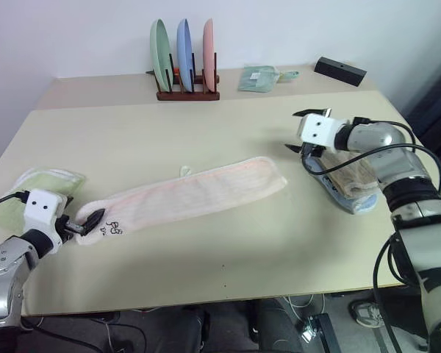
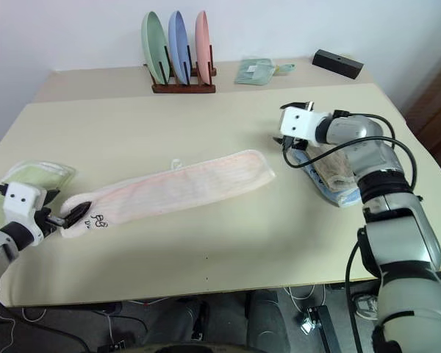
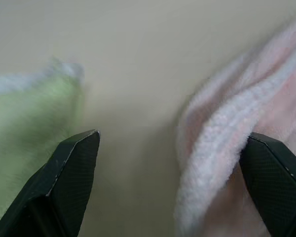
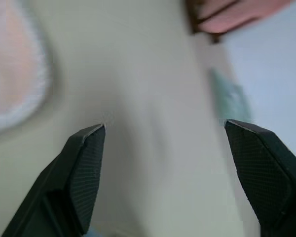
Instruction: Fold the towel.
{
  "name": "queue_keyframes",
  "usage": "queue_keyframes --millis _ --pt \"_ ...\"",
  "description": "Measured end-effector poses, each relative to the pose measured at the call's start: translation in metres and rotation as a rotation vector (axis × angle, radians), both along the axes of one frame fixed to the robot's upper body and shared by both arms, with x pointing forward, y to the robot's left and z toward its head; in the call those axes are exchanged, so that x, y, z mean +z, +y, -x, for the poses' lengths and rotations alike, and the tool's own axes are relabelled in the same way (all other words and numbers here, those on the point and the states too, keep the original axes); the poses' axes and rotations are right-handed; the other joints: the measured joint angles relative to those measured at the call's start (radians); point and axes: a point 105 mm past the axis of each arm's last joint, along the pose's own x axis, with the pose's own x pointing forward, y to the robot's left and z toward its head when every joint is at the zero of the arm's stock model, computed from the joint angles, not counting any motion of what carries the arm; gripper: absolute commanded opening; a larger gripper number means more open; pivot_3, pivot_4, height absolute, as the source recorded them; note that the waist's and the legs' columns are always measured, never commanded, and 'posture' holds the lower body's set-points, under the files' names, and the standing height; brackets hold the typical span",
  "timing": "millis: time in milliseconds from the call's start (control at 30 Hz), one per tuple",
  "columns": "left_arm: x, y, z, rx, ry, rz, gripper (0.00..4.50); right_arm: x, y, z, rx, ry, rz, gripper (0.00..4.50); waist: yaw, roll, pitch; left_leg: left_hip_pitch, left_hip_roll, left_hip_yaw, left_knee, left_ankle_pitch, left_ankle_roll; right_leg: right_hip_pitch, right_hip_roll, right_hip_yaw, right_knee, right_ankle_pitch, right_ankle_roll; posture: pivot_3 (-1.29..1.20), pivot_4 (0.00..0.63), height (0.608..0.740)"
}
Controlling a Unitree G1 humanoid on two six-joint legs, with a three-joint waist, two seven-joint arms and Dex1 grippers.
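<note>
The towel (image 1: 191, 195), pale pink with cream trim, lies as a long folded strip slanting across the table from front left to centre right. A small dark mark (image 1: 114, 229) shows at its near-left end. My left gripper (image 1: 81, 213) is at that end and open. In the left wrist view its fingers (image 3: 74, 168) stand wide apart, with the towel's end (image 3: 227, 148) lying against one of them. My right gripper (image 1: 294, 132) hangs open above the table, a little past the towel's far end (image 4: 15, 74), with nothing between its fingers.
A light green towel (image 1: 29, 187) lies at the table's left edge beside my left gripper. A beige towel (image 1: 353, 176) on a blue cloth sits under my right arm. At the back are a rack of three plates (image 1: 185, 62), a folded green cloth (image 1: 261, 77) and a black box (image 1: 340, 70).
</note>
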Motion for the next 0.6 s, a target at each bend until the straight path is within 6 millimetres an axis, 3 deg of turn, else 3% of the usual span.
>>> queue_keyframes --millis 133,300,367,433,500,600 --pt "0.024 -0.001 -0.001 0.041 -0.115 0.033 4.5 -0.027 -0.005 0.048 -0.027 0.269 -0.304 4.49 0.008 0.001 0.0 -0.003 0.0 -0.001 0.003 -0.001 0.001 0.0 -0.001 0.0 0.0 0.0 0.0 0.0 0.15 0.726" --pt "0.039 -0.019 -0.007 -0.029 -0.17 0.041 4.5 -0.046 0.03 0.106 0.007 0.61 -0.61 4.49 0.011 0.0 0.0 0.001 0.001 0.0 0.006 -0.005 0.006 0.003 0.0 0.0 0.001 0.001 0.0 0.0 0.15 0.726" --pt "0.042 -0.035 -0.009 -0.095 -0.177 0.039 4.5 -0.051 0.038 0.113 -0.036 0.696 -0.717 4.49 0.014 0.0 0.0 0.001 0.001 0.0 0.006 -0.005 0.006 0.004 0.0 0.0 0.0 0.001 0.0 0.0 0.15 0.726" --pt "0.038 -0.063 -0.008 -0.232 -0.142 0.012 4.5 -0.06 0.041 0.114 -0.125 0.768 -0.885 4.49 0.021 -0.002 -0.002 0.002 0.001 0.0 0.006 -0.005 0.006 0.006 0.0 0.0 0.0 0.001 0.0 0.0 0.15 0.726" --pt "0.031 -0.096 -0.005 -0.382 -0.101 0.015 4.5 -0.081 0.05 0.116 -0.216 0.877 -0.986 4.49 0.025 -0.001 -0.002 0.002 0.0 0.0 0.007 -0.005 0.006 0.005 0.0 0.0 0.0 0.001 0.0 0.0 0.15 0.726" --pt "0.025 -0.129 0.003 -0.531 -0.054 0.034 4.5 -0.1 0.055 0.116 -0.354 0.96 -1.086 4.49 0.023 -0.001 -0.001 0.001 0.0 0.0 0.006 -0.004 0.006 0.004 0.0 0.0 0.001 0.001 0.0 0.0 0.15 0.726"
